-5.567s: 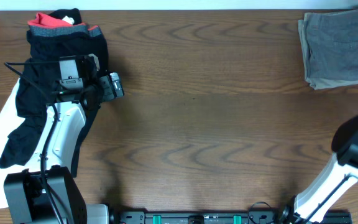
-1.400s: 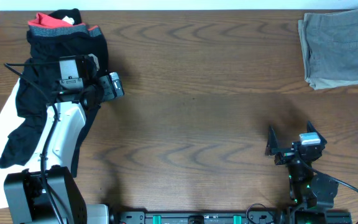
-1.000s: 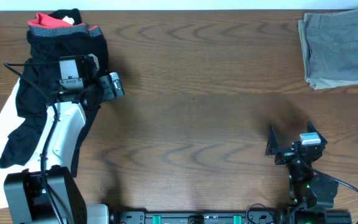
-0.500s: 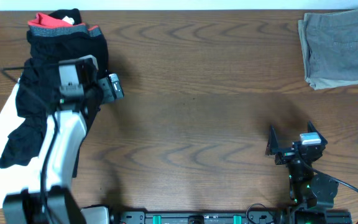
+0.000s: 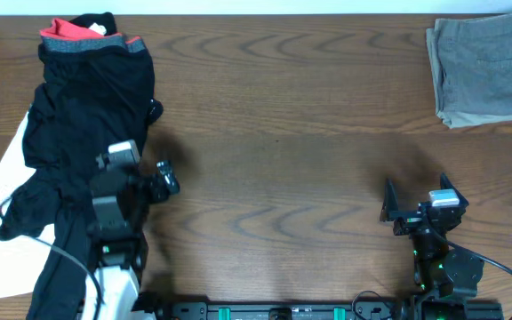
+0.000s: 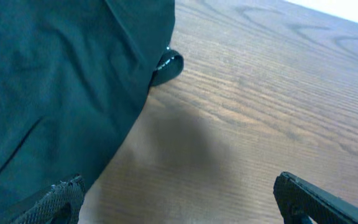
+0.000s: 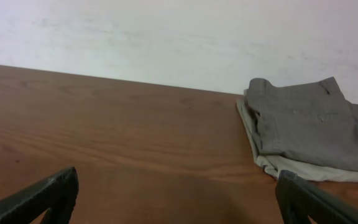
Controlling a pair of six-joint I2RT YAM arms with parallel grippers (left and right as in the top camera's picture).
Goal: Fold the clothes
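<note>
A crumpled black garment [image 5: 78, 107] with a red and grey waistband [image 5: 83, 34] lies at the table's far left, over a white cloth [image 5: 3, 178]. It fills the left side of the left wrist view [image 6: 55, 81]. My left gripper [image 5: 160, 180] is open and empty, just right of the black garment's lower edge, above bare wood [image 6: 229, 124]. A folded grey pair of shorts [image 5: 485, 67] lies at the back right, also in the right wrist view [image 7: 309, 127]. My right gripper [image 5: 413, 209] is open and empty near the front right.
The wooden table [image 5: 309, 133] stretches between the black pile and the folded shorts. A pale wall [image 7: 166, 37] stands behind the table's far edge. The robot base rail [image 5: 283, 311] runs along the front edge.
My left arm has pulled back toward the front of the table, off the black garment's upper part, which now lies uncovered. The right arm has not moved in the last second.
</note>
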